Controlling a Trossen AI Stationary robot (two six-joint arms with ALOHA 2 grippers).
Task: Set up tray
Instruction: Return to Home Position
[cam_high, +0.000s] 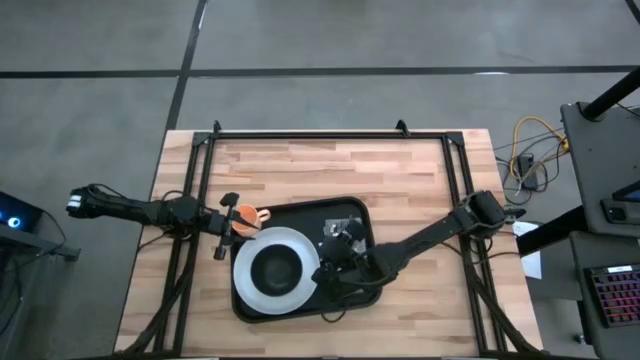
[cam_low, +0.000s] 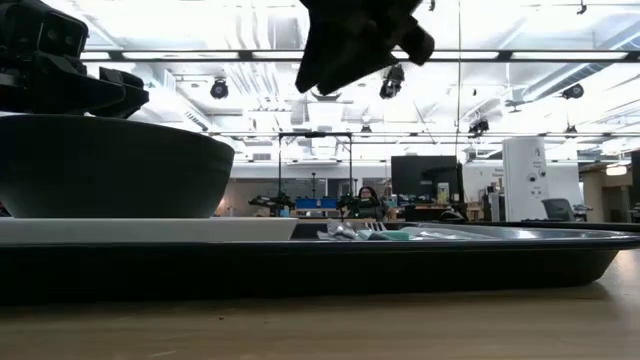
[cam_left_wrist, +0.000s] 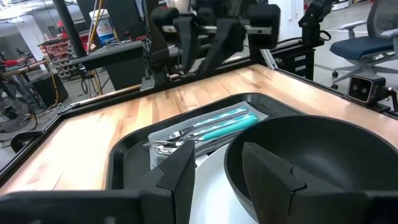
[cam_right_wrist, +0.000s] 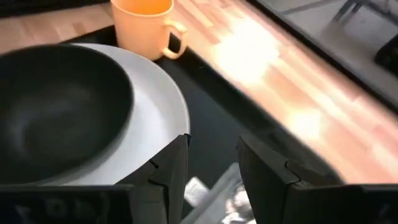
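The black tray (cam_high: 355, 212) lies in the middle of the wooden table. On its left half a white plate (cam_high: 250, 292) carries a black bowl (cam_high: 277, 266). On its right half lies a grey napkin with cutlery (cam_left_wrist: 205, 127), some of it teal-handled. An orange mug (cam_right_wrist: 146, 28) stands by the tray's far left corner. My right gripper (cam_right_wrist: 214, 168) hovers open above the tray, between the plate and the napkin, with nothing between its fingers. My left gripper (cam_left_wrist: 217, 177) waits open at the tray's left edge, beside the mug, pointing at the bowl.
Black frame rails (cam_high: 330, 135) run along the table's far edge and both sides. Bare wood (cam_high: 300, 165) lies between the tray and the far rail. Beyond the table are workbenches, screens and a seated person (cam_low: 365, 203).
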